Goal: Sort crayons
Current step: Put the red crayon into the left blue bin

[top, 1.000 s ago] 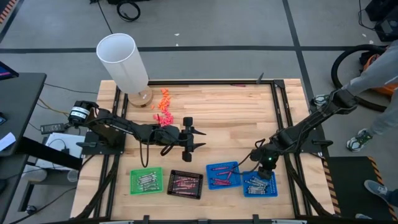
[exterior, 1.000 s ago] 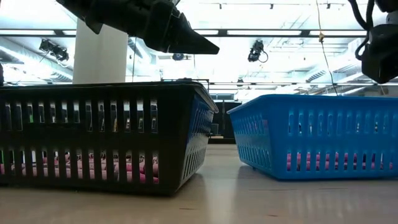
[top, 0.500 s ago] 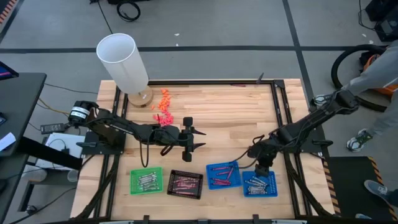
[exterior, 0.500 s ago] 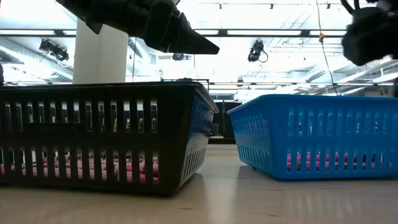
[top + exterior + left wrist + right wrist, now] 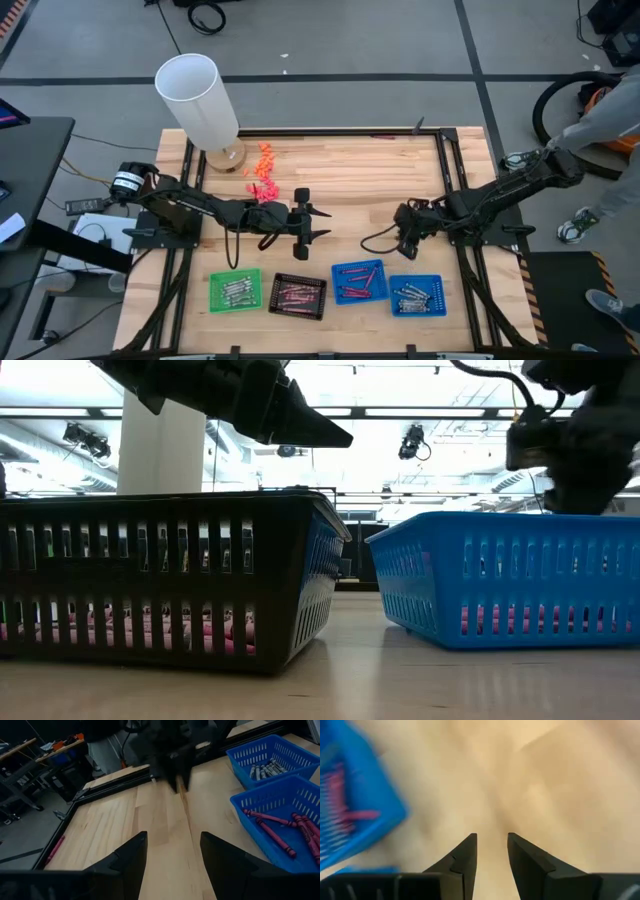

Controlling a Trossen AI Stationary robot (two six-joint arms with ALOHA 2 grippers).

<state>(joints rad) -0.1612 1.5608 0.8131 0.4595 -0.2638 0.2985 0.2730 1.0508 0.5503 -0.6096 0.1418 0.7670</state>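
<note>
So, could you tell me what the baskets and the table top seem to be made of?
The blue baskets look like moulded plastic: glossy, uniform colour, slotted walls. The black basket looks the same. The table top seems to be pale wood: plank seams and grain show.

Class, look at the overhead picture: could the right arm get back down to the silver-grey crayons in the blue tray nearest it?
Probably yes. The right gripper hangs over bare wood beside that blue tray, fingers empty, and nothing covers the silver-grey crayons.
</note>
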